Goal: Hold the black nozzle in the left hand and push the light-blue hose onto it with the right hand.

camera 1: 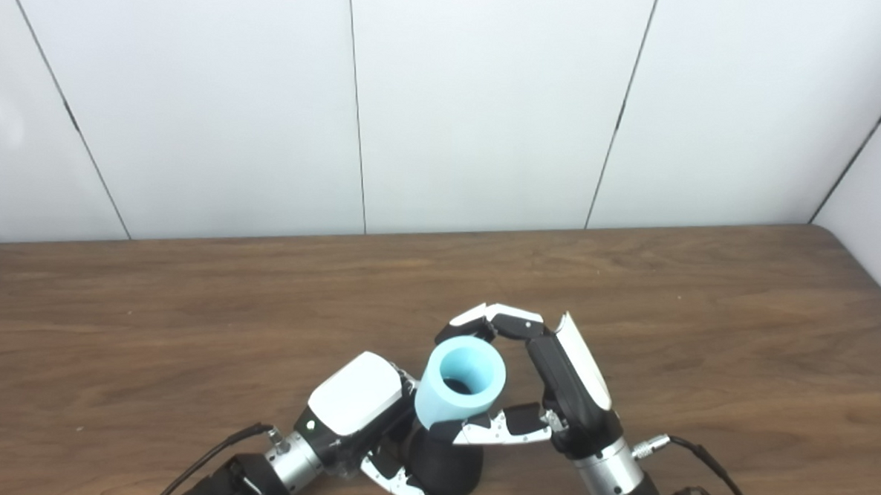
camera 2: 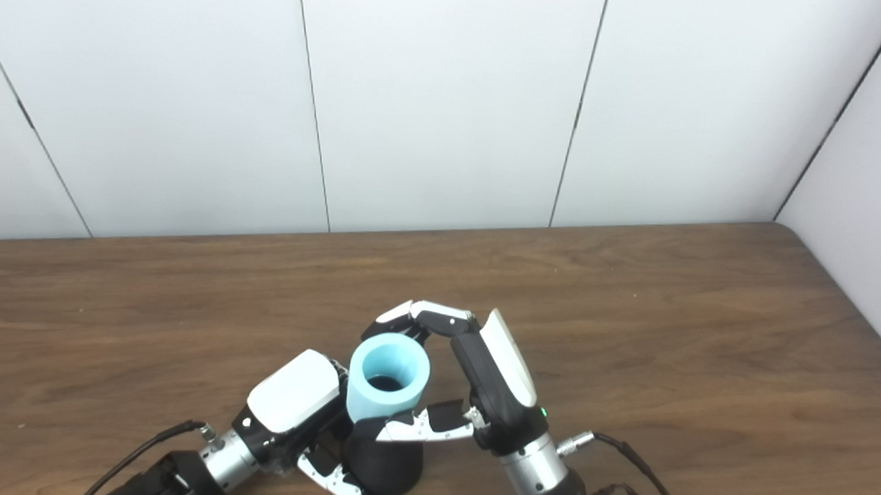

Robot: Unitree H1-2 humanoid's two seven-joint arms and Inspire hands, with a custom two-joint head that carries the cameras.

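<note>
The light-blue hose (camera 1: 460, 388) is a short tube standing upright, its open end facing up. It sits on top of the black nozzle (camera 1: 442, 465), whose dark tip shows inside the tube. My left hand (camera 1: 355, 411) is shut on the black nozzle from the left, low at the front of the table. My right hand (camera 1: 553, 383) is shut on the hose, fingers curled over its far rim and thumb pressed at its lower near side. Both show in the right eye view too: hose (camera 2: 388, 385), nozzle (camera 2: 383, 464).
A brown wooden table (camera 1: 705, 326) spreads out behind and to both sides of the hands. White wall panels (camera 1: 477, 100) stand along its far edge. Black cables (camera 1: 706, 460) trail from the right wrist at the front right.
</note>
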